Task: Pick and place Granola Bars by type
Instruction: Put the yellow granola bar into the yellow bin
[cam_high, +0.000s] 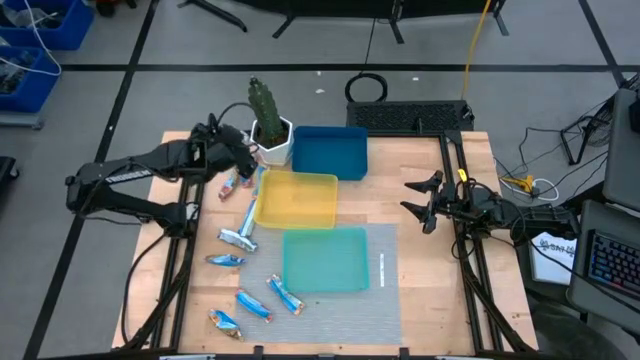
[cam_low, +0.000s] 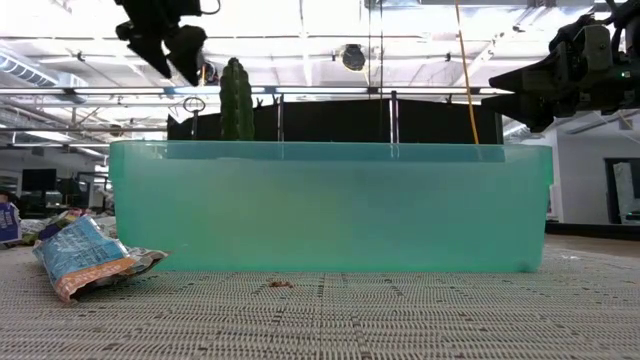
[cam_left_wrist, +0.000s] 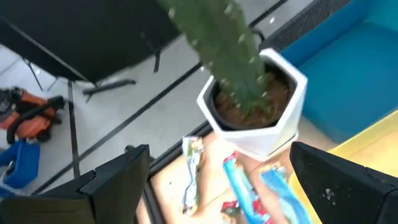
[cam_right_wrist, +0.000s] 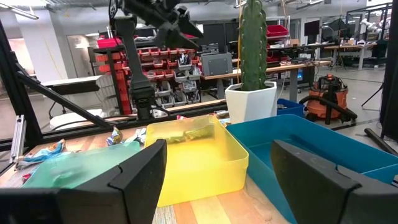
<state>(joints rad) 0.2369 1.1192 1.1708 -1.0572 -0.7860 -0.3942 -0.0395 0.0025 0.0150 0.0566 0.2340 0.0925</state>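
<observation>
Several foil-wrapped granola bars lie on the table left of the trays: a few (cam_high: 241, 183) by the cactus pot, one long bar (cam_high: 249, 214), a silver-blue one (cam_high: 238, 238), and others (cam_high: 284, 293) near the table's near edge. My left gripper (cam_high: 243, 155) is open, raised above the bars beside the pot; in the left wrist view its fingers frame the bars (cam_left_wrist: 245, 186) without touching them. My right gripper (cam_high: 415, 198) is open and waits at the table's right side, pointing toward the trays. In the low view one bar (cam_low: 88, 258) lies left of the teal tray.
A blue tray (cam_high: 331, 152), a yellow tray (cam_high: 296, 198) and a teal tray (cam_high: 326, 259) run from the far side toward the near edge at mid-table. A cactus in a white pot (cam_high: 270, 130) stands right beside my left gripper. A grey mat (cam_high: 385, 300) lies under the teal tray.
</observation>
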